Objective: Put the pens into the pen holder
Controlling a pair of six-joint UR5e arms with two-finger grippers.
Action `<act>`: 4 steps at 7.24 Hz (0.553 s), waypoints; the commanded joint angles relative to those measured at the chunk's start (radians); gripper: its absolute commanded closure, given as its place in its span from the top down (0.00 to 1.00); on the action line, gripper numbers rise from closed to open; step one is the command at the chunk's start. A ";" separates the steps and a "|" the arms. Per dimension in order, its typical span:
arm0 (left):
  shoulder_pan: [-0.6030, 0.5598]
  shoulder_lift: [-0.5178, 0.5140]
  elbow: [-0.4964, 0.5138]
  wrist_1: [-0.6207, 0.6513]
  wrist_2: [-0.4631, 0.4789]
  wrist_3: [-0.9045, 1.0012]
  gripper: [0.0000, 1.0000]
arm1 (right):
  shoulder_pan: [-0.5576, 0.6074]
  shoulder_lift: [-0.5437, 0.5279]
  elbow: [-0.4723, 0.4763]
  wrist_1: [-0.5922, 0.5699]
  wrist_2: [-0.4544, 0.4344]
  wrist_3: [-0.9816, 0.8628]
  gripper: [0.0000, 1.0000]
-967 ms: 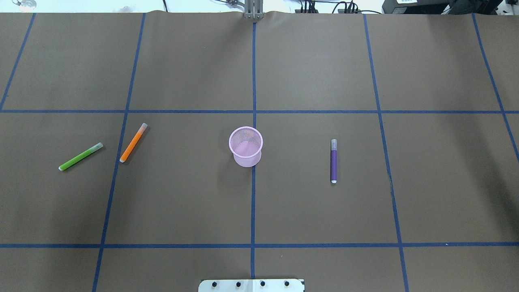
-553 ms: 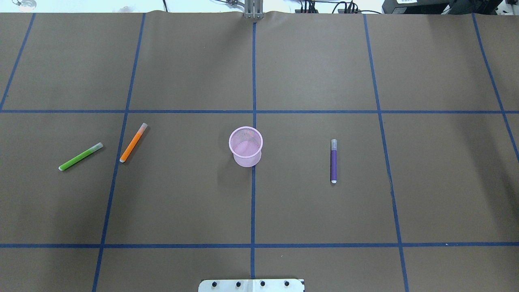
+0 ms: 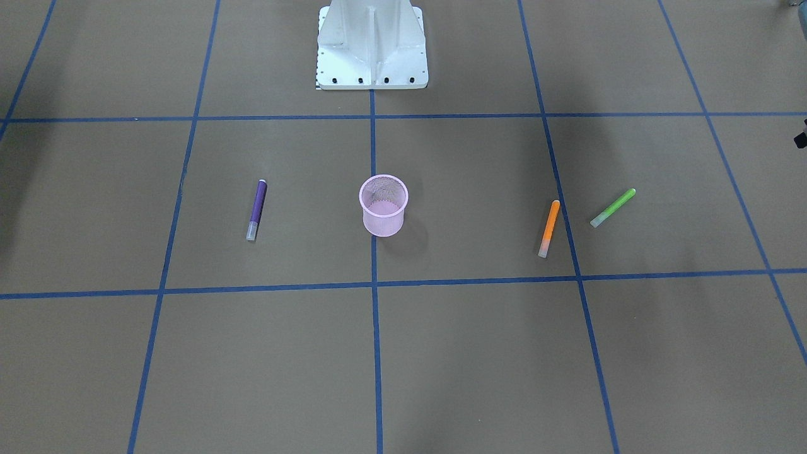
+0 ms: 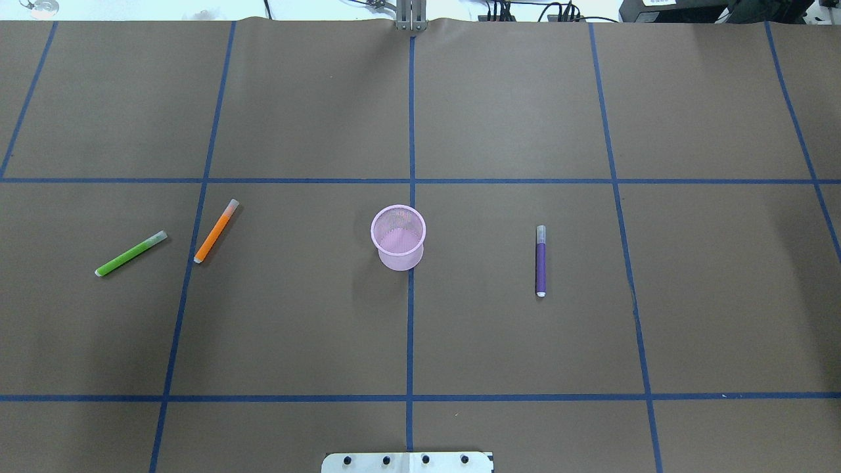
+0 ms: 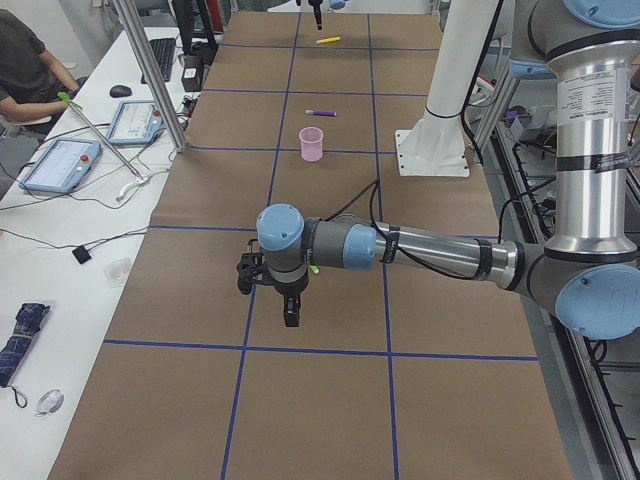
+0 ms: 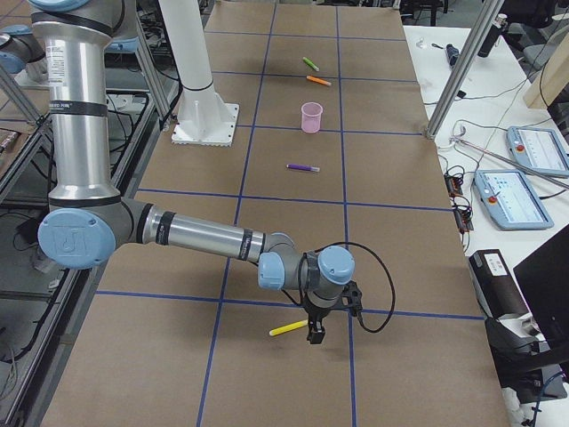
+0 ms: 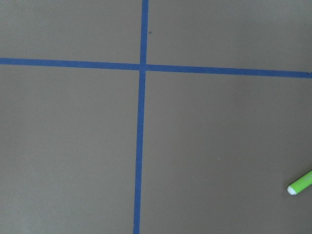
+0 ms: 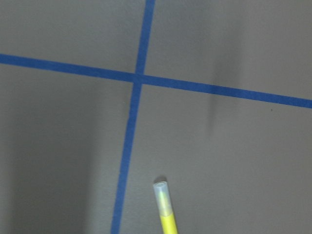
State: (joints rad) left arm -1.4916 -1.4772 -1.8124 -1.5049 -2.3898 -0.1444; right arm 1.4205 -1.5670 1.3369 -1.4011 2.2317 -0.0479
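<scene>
The pink pen holder (image 4: 398, 236) stands upright mid-tabletop (image 4: 512, 112), on a blue tape line (image 4: 410, 328). The purple pen (image 4: 541, 261) lies well off to the robot's right, and the orange pen (image 4: 216, 231) and green pen (image 4: 131, 253) lie near each other to its left. The yellow pen (image 6: 288, 328) lies far out, just beside the right end effector (image 6: 316, 334). The left end effector (image 5: 290, 318) hangs near the green pen. I cannot tell how far open either one is.

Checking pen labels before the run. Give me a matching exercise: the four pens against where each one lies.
1 purple pen
2 orange pen
3 green pen
4 yellow pen

A beside the right gripper
B on the robot's right of the pen holder
C farthest to the holder's left
D to the holder's left, nearer it

Pairs: 1-B, 2-D, 3-C, 4-A
</scene>
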 commanded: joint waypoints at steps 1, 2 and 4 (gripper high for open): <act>0.001 0.000 -0.005 0.000 0.000 -0.001 1.00 | -0.044 0.007 -0.022 0.001 0.002 0.002 0.99; 0.001 0.000 -0.007 0.000 0.000 -0.001 1.00 | -0.078 0.007 -0.021 0.004 0.005 0.002 0.97; 0.001 -0.002 -0.010 0.000 0.000 -0.001 1.00 | -0.092 0.008 -0.031 0.002 0.003 -0.003 0.94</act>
State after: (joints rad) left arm -1.4911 -1.4783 -1.8204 -1.5049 -2.3900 -0.1457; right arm 1.3381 -1.5593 1.3137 -1.3981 2.2351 -0.0491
